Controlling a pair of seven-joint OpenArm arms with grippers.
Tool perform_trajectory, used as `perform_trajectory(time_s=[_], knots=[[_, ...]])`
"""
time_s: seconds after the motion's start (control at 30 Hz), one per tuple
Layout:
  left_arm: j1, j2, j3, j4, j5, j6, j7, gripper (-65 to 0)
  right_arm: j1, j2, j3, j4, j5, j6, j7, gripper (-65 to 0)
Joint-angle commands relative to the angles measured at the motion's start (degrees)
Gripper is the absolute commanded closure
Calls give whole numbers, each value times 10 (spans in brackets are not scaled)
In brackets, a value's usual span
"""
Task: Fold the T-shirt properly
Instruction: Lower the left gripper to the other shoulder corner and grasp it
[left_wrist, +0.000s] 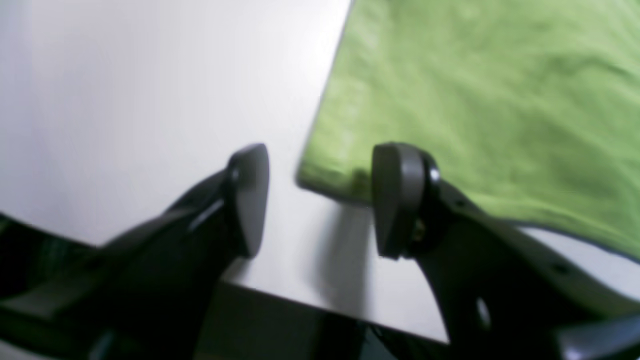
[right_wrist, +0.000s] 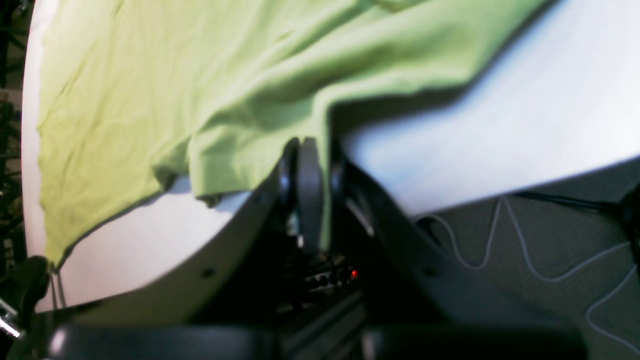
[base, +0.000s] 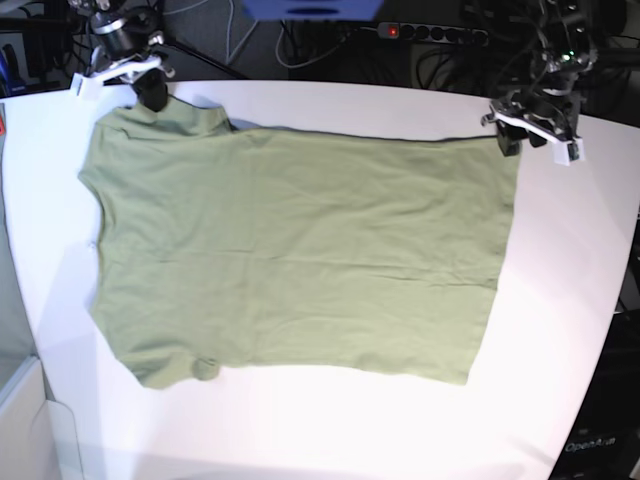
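Note:
The sage-green T-shirt (base: 300, 250) lies spread flat on the white table (base: 560, 300), hem to the right and sleeves to the left. My right gripper (base: 152, 95) is at the far left corner, shut on a fold of the shirt's edge (right_wrist: 260, 165), which is lifted a little off the table; its pads (right_wrist: 310, 165) are pressed together. My left gripper (base: 508, 140) is at the far right hem corner. In the left wrist view it (left_wrist: 320, 200) is open, with the shirt's corner (left_wrist: 330, 175) between the fingers, just above the table. No label shows.
The table's far edge runs close behind both grippers (left_wrist: 310, 300). Past it are dark cables and a power strip (base: 440, 32). White cables lie on the floor (right_wrist: 525, 250). A pale bin (base: 25, 420) stands at the near left.

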Motion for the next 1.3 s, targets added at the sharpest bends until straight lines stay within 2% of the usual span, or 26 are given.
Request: perform_trajectory(time_s=[0.0,0.33,0.47,0.67,0.9,0.97,1.0,1.1,1.13,1.2,1.27], knots=[[0,-7,-13,2,-4,0,-11,-313,-5,4,2,6,2,5,6,-6],[-29,-10,-11,-53,-6,-2,-8,-314,-2,0,2,8,-28,3,6,-4],[-32,-6,-11,-60,-6,-49,4,-314,-2,0,2,8,-28,3,6,-4],[-39,1,-15,-59,-6,-95,91,-312,-2,0,2,8,-28,3,6,-4],[-37,9,-15,-59,-6,-138,135,-306,-2,0,2,8,-28,3,6,-4],[-37,9,-15,-59,-6,-147,136,-268,-2,0,2,8,-28,3,6,-4],[-37,9,-16,-59,-6,-147,136,-219,-2,0,2,8,-28,3,6,-4],[-39,9,-16,-59,-6,-147,137,-8,-2,0,2,8,-28,3,6,-4],[-39,9,-17,-57,-6,-147,137,0,-2,0,2,8,-28,3,6,-4],[-39,9,-17,-54,-6,-146,137,-34,-2,0,2,8,-28,3,6,-4],[-40,9,-34,-54,-7,-147,137,-26,-2,0,2,9,-29,3,6,-4]])
